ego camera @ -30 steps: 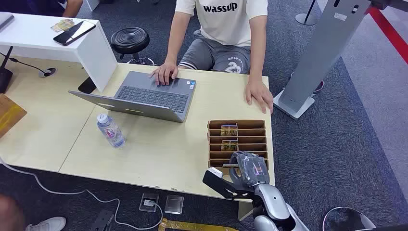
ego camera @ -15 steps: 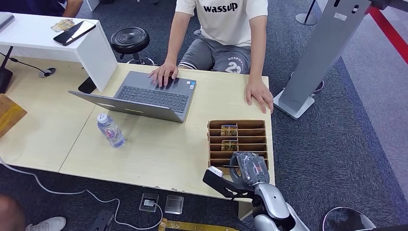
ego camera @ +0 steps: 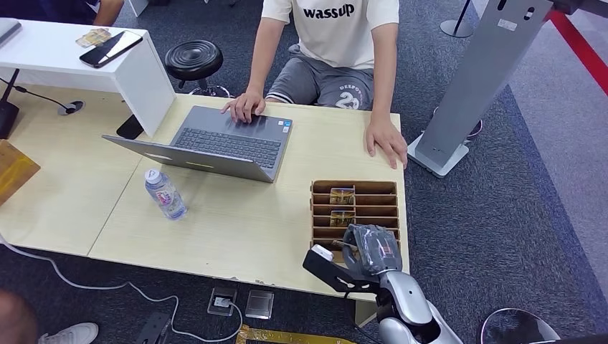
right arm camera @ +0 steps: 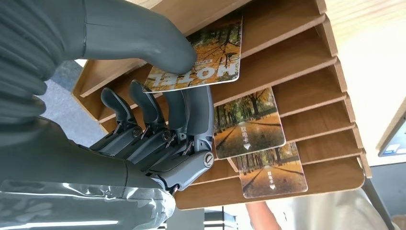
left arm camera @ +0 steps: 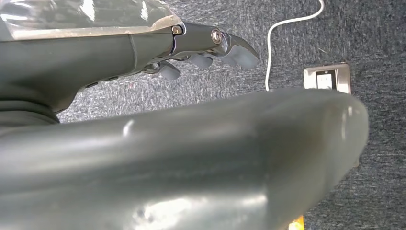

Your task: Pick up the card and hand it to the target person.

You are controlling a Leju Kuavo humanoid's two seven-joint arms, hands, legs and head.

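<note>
A wooden slotted card rack (ego camera: pixel 353 188) stands at the table's near right corner. My right hand (ego camera: pixel 369 251) is over its nearest slots. In the right wrist view this hand (right arm camera: pixel 158 124) pinches a card (right arm camera: pixel 201 62) printed with autumn trees and the word HOTEL, thumb on its face and fingers under it, the card still partly in its slot. Two more cards (right arm camera: pixel 246 122) (right arm camera: pixel 273 167) stand in farther slots (ego camera: pixel 341 194). The person (ego camera: pixel 330 43) sits across the table, one hand on the laptop, the other flat on the table. My left hand (left arm camera: pixel 210 48) hangs above the carpet, holding nothing.
An open laptop (ego camera: pixel 222 143) and a water bottle (ego camera: pixel 165 193) are on the table left of the rack. A grey stand (ego camera: pixel 495 72) rises right of the table. A black stool (ego camera: pixel 193 59) and a white shelf with a phone (ego camera: pixel 111 48) sit at the back left.
My right hand has shifted only slightly at the rack's near slots. The person's hands and the other things stay where they were.
</note>
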